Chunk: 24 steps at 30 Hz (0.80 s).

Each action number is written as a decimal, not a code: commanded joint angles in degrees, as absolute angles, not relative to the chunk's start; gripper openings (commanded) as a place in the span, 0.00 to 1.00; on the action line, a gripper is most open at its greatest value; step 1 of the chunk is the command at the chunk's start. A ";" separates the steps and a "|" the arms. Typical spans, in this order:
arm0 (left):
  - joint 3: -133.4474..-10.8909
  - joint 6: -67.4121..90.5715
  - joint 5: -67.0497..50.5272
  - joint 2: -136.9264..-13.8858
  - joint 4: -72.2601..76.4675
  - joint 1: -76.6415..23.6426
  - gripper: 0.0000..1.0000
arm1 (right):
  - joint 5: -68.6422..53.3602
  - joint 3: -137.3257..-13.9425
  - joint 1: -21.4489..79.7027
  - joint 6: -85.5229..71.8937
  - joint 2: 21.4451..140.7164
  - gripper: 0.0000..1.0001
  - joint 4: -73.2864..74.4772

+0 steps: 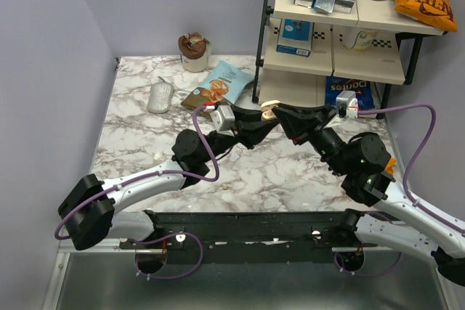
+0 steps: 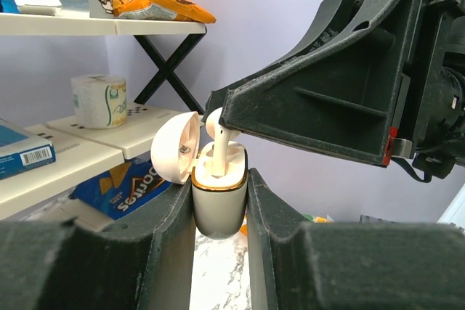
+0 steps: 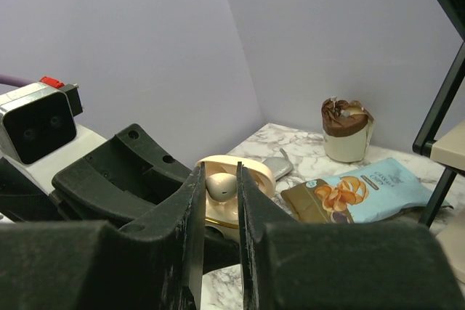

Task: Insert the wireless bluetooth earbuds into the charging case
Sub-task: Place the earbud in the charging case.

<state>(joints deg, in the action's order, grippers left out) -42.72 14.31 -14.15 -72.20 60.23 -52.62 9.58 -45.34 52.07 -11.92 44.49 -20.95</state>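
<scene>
- Grey oval object (image 1: 160, 96), a cup with a brown crumpled top (image 1: 194, 52) and a teal snack bag (image 1: 227, 81) sit at the far left-centre of the marble table (image 1: 145, 143), well apart from both claws.
- Left gripper (image 1: 263, 121) reaches in from the left, raised off the table near its middle.
- Its two fingers (image 2: 163, 230) are pressed on the sides of the charging case (image 2: 216, 208). The case stands upright between them, with its lower body in the gap and its gold rim just above the fingertips.
- Case lid (image 2: 176, 154) is hinged open and tipped back to the left in the left wrist view.
- An earbud (image 3: 221, 184) stands stem down in the case's open top, with its rounded head sticking up above the rim.
- Right gripper (image 1: 282, 114) comes from the right, tip to tip with the left one, directly over the case.
- Its fingers (image 3: 190, 223) are nearly together and pinch the earbud's head, one on each side.
- A second earbud cannot be made out.
- Shelf rack (image 1: 330, 56) stands at the far right with boxes on it. A blue Doritos bag (image 1: 354, 94) is on its lowest level, behind the right claw.
</scene>
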 commanded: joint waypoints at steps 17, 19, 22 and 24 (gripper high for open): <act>-42.45 13.71 -13.97 -71.72 63.90 -52.56 0.00 | 11.34 -48.78 52.21 -12.83 45.26 0.01 -20.30; -42.28 13.71 -13.98 -71.63 63.90 -52.56 0.00 | 11.16 -49.04 52.29 -12.83 45.53 0.01 -20.39; -42.10 13.71 -13.97 -71.98 63.81 -52.65 0.00 | 10.99 -49.66 52.29 -12.83 45.70 0.01 -20.48; -42.01 13.62 -13.97 -72.16 63.81 -52.56 0.00 | 10.63 -49.75 52.29 -12.83 45.70 0.01 -20.48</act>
<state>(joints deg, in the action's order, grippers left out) -42.63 14.33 -14.15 -72.23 61.17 -52.62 9.65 -47.81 52.07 -12.47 45.60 -20.08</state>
